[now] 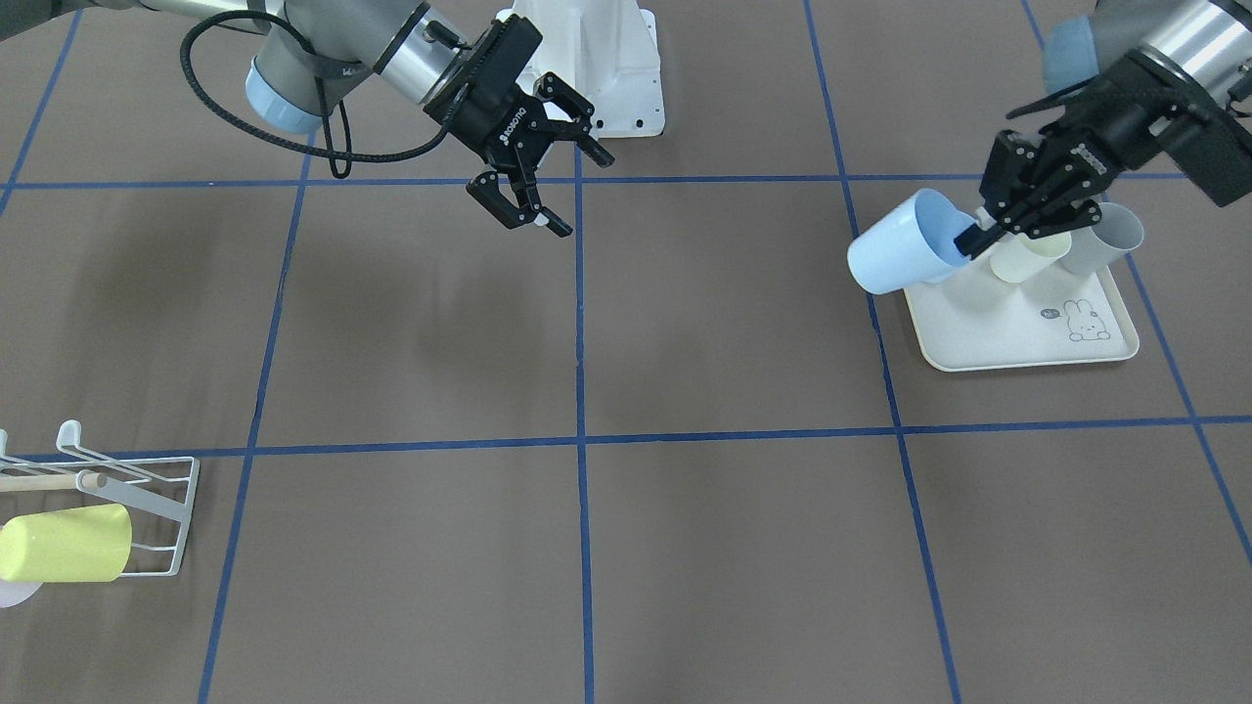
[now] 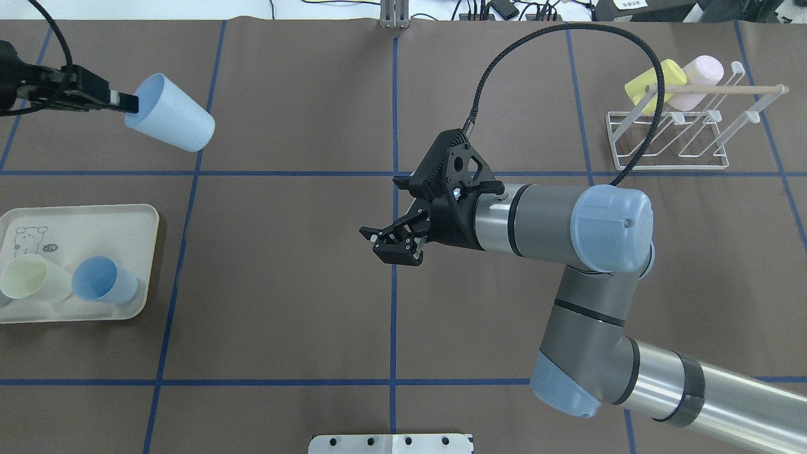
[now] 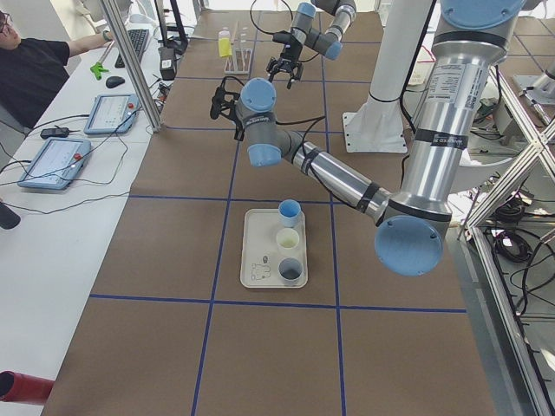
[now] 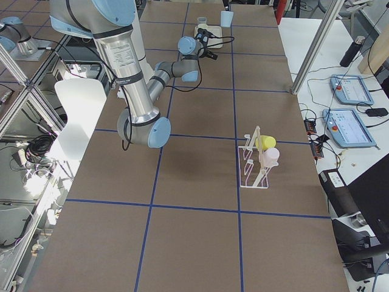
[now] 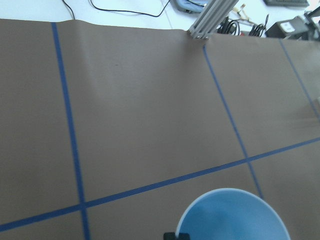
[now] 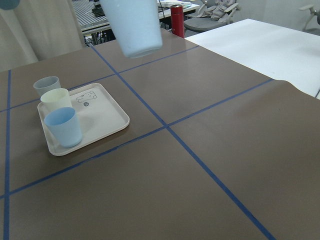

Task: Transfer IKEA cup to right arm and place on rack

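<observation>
The IKEA cup (image 2: 170, 113), light blue, hangs tilted above the table at the far left. My left gripper (image 2: 129, 102) is shut on its rim, one finger inside the mouth. In the front-facing view the same cup (image 1: 895, 254) hangs in the air with the left gripper (image 1: 973, 238) on it. My right gripper (image 2: 394, 243) hovers open and empty over the table's middle, well apart from the cup. The white wire rack (image 2: 668, 135) stands at the far right with a wooden rod through it. The right wrist view shows the cup (image 6: 132, 25) hanging ahead.
A yellow cup (image 2: 656, 79) and a pink cup (image 2: 696, 72) hang on the rack. A cream rabbit-print tray (image 2: 82, 214) at the left holds a cream cup (image 2: 28, 277), a blue cup (image 2: 101, 280) and a grey cup (image 1: 1105, 240). A person sits beside the table's far side in the exterior left view.
</observation>
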You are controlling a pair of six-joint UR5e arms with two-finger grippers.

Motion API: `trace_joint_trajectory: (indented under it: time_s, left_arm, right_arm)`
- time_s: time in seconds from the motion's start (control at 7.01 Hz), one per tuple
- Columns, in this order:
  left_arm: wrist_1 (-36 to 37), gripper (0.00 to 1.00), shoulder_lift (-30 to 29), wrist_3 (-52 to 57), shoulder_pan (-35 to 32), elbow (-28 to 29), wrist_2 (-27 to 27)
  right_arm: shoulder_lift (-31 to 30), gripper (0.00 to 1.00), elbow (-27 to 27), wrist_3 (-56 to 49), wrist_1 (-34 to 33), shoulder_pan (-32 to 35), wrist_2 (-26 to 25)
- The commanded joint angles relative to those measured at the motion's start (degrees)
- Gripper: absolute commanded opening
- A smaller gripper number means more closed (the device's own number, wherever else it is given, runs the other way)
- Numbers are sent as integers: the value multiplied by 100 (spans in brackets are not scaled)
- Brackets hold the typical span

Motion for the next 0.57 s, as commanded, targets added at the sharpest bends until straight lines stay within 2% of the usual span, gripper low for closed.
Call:
trace_joint_trajectory:
  time_s: [0.0,0.29,0.43]
  left_arm:
    - [-12,0,-664,-1277,662,-281,13]
    - [-20,0,-878,-1449,1233,-273,135]
    - [-29,0,-922,-1458,1479,-273,354]
  right_arm:
    - [46,96,4,-608,24,-11,-12]
    - [72,97,30,-926,67,-20,-56]
    - [63,98,-22,-935,442,-37,-56]
